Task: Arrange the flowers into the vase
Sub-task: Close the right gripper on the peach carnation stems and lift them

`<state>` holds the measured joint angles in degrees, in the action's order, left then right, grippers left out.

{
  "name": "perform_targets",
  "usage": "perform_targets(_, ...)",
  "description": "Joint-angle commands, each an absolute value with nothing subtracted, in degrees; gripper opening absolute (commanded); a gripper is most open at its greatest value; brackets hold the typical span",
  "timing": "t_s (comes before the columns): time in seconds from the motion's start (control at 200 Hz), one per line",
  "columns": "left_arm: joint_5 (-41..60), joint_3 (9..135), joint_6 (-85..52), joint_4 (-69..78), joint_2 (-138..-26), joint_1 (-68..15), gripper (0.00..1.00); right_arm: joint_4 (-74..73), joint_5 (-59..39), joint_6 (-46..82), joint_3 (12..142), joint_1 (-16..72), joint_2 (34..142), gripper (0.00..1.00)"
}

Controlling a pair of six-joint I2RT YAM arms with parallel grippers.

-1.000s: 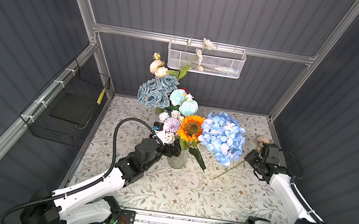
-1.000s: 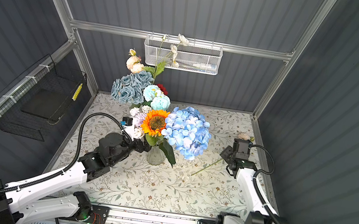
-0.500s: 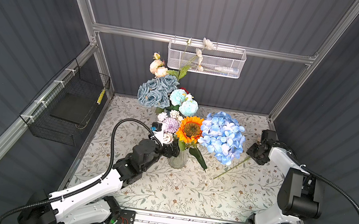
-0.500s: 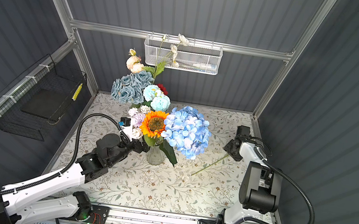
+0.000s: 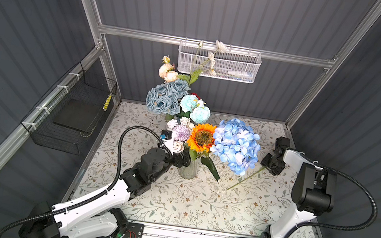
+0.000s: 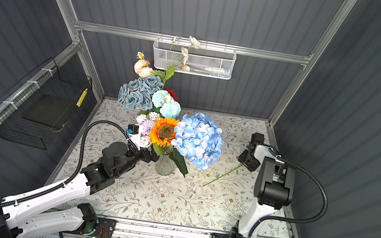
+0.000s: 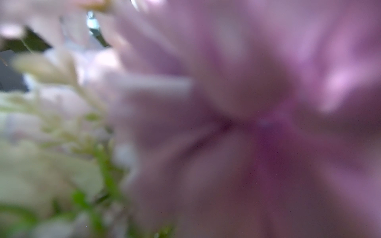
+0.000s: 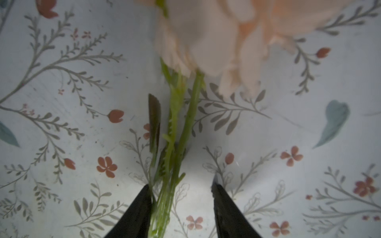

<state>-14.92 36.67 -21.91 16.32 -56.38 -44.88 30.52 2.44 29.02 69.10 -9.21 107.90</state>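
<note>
a: anything changed on the right?
b: yes. lowered the right arm (image 5: 313,185) within the last second, bringing the right gripper (image 8: 180,185) low over the peach flower (image 8: 226,41). drew the jaws in as well, though not shut: stems (image 8: 174,115) pressed against one finger, well clear of the other.
a: meaning what for the task?
b: probably about to pinch and lift. looks like the only loose one, lying on the cloth (image 5: 171,199) at the right, well apart from the vase (image 5: 187,172), with the stalk end pointing toward it.
a: and the left gripper (image 5: 181,161)?
b: spread wide above the vase neck, by the lilac bloom. cannot tell whether touching stalks.
a: hidden bits?
b: several. can't find the peach head in either top view, tucked beneath the wrist. a blurred lilac bloom (image 7: 247,123) filling most of the left wrist view. no sight of the vase mouth either, buried under leaves.
</note>
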Motion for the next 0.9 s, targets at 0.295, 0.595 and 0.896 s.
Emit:
perform_targets(0.295, -13.8, 36.4, -22.6, 18.4, -56.8, -44.7, 0.99, 33.0, -0.1, 26.7, 70.9, -10.2, 110.2, 0.17)
perform_targets(0.595, -13.9, 36.2, -23.0, 17.2, -55.7, -44.7, 0.99, 31.1, -1.5, 25.4, 67.1, -10.3, 106.6, 0.0)
perform_targets(0.896, -14.1, 36.9, -23.5, 12.5, -52.3, -44.7, 0.99, 31.0, -5.5, 23.5, 66.6, -10.3, 96.6, 0.0)
